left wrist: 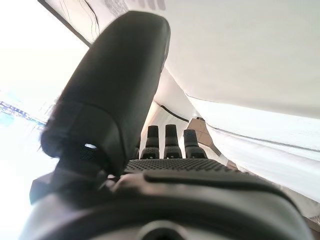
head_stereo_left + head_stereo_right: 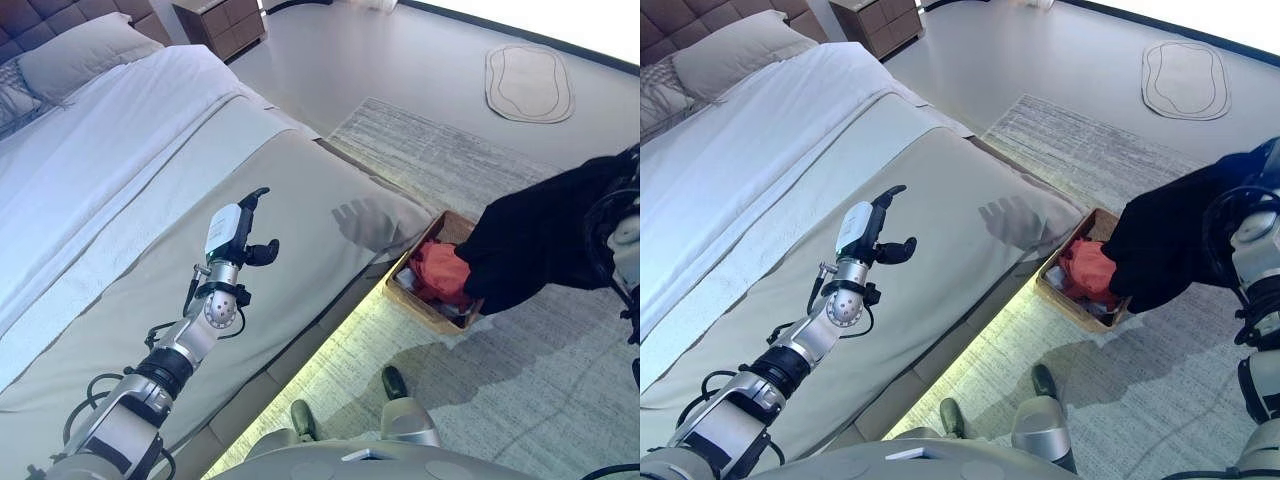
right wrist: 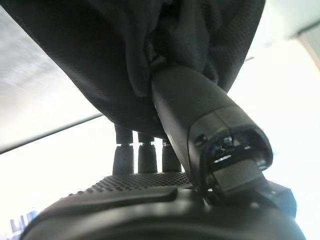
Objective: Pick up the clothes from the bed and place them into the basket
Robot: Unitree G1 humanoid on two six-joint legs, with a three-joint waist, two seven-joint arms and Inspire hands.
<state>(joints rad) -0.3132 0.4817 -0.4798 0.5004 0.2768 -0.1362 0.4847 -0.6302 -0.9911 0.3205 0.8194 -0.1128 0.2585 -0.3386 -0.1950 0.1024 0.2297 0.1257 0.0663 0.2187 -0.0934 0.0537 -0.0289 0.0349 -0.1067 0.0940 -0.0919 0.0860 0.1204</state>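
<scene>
Stretching across the left side of the room is the bed [image 2: 120, 190], made up with a white sheet over its upper half and a beige cover over the half nearer the robot, with a pale pillow [image 2: 75, 55] at the headboard end and a wooden nightstand [image 2: 222, 22] just beyond it. No loose clothes show on the cover from where I stand. Above the beige part hangs the left robot hand [image 2: 238, 238], raised on its silver arm, its fingers straight and relaxed, thumb out to the side, holding nothing; its own wrist view shows the same, straight fingers [image 1: 165, 141] in a row with the floor and the nightstand past them.

Off the foot corner of the bed, on a grey rug [image 2: 480, 360], sits the basket [image 2: 415, 298], a low woven box touching or almost touching the bed's corner. A red garment [image 2: 440, 272] lies bunched inside it, with a bit of pale cloth beside it.

Further right, a black garment [image 2: 540, 240] hangs in the air in a big dark bundle, its lower edge over the basket's far end and partly hiding that rim. The right robot hand [image 3: 192, 107] is gripping it: in the right wrist view the thumb presses up into the folds and the fingers vanish into the cloth. Across the floor lies a small pale mat [image 2: 528, 82].
</scene>
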